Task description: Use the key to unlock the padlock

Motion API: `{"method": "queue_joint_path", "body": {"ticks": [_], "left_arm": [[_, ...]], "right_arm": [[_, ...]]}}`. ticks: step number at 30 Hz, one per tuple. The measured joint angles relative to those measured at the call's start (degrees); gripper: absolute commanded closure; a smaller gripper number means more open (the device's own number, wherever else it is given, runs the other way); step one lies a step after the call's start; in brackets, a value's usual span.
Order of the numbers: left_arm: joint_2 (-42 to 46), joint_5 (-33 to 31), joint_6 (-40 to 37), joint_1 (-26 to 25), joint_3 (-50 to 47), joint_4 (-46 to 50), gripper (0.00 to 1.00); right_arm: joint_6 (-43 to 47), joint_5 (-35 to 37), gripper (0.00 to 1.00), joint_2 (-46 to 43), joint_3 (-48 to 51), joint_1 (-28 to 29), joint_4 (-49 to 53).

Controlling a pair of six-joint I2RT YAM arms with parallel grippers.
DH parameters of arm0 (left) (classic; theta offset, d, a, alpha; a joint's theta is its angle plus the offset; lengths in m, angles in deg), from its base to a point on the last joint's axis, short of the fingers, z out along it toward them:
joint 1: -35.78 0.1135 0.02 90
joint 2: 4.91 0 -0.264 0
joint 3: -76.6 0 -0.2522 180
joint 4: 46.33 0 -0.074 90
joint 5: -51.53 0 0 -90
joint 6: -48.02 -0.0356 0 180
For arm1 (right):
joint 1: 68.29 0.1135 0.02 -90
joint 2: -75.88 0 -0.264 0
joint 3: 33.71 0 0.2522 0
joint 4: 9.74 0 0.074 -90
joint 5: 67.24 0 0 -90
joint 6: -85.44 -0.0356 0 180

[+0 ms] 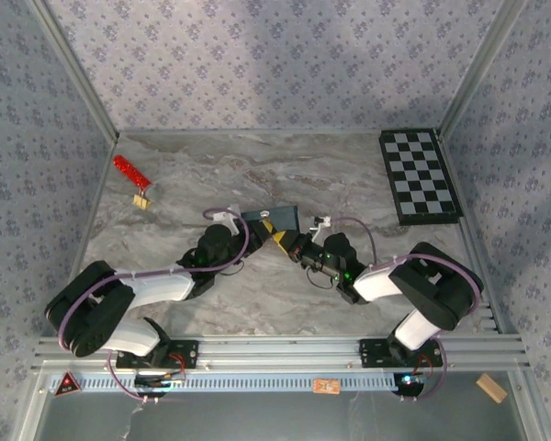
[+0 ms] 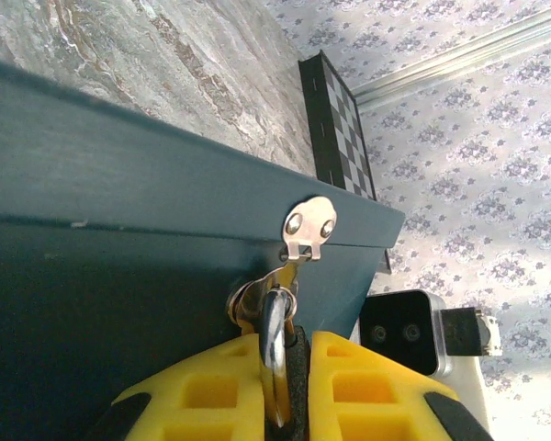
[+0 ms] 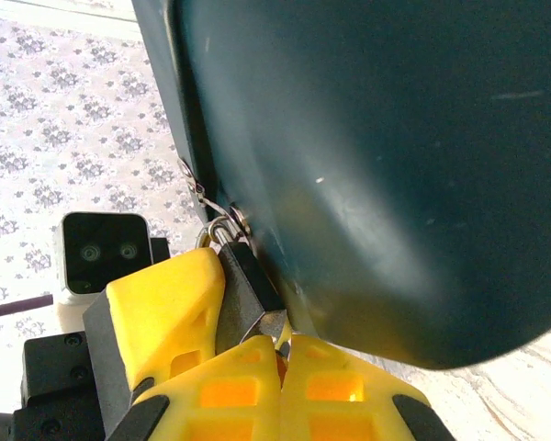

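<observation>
Left wrist view: my left hand (image 2: 285,360) is clenched on the padlock (image 2: 274,342), which hangs from the silver hasp (image 2: 309,225) on the front of the dark blue box (image 2: 119,165), in the middle of the table (image 1: 257,294). From the right wrist, the lock's dark body sits just beside the box wall, and its thin shackle (image 3: 222,230) runs through the hasp and looks closed. My right hand (image 3: 285,354) is clenched tight, its tips touching the lock's bottom corner. A brassy glint shows between them, but I cannot tell whether that is the key. A red strip with a gold piece (image 1: 133,179) lies far left, well apart. I judge the lock steadied and the keyhole end reached. Turning the key and freeing the shackle are not yet done.
</observation>
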Motion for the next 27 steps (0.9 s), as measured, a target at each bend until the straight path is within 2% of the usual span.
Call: {"method": "queue_joint_path", "body": {"ticks": [5,9,11,18,21,27], "left_arm": [[0.00,1.86,-1.90,0.00,1.29,3.28,1.00],[0.00,4.42,-4.90,-0.02,4.17,9.27,1.00],[0.00,5.27,-6.08,-0.04,4.92,11.28,1.00],[-0.02,8.22,-7.34,-0.39,5.51,14.78,1.00],[-0.02,8.66,-7.28,-0.39,5.92,16.28,1.00],[-0.02,8.63,-6.84,-0.37,8.37,20.68,1.00]], "right_arm": [[3.17,-1.51,0.99,-4.17,-0.26,-0.74,8.15],[7.17,-2.25,0.69,-8.07,-0.57,-1.25,15.87],[9.38,-1.81,0.60,-9.22,-0.55,-1.44,19.12],[14.93,1.27,0.43,-14.19,-0.17,-1.88,27.69],[18.60,2.93,0.38,-18.12,-0.24,-1.86,33.09],[29.35,7.50,0.38,-27.89,-0.31,-1.57,42.12]]}}
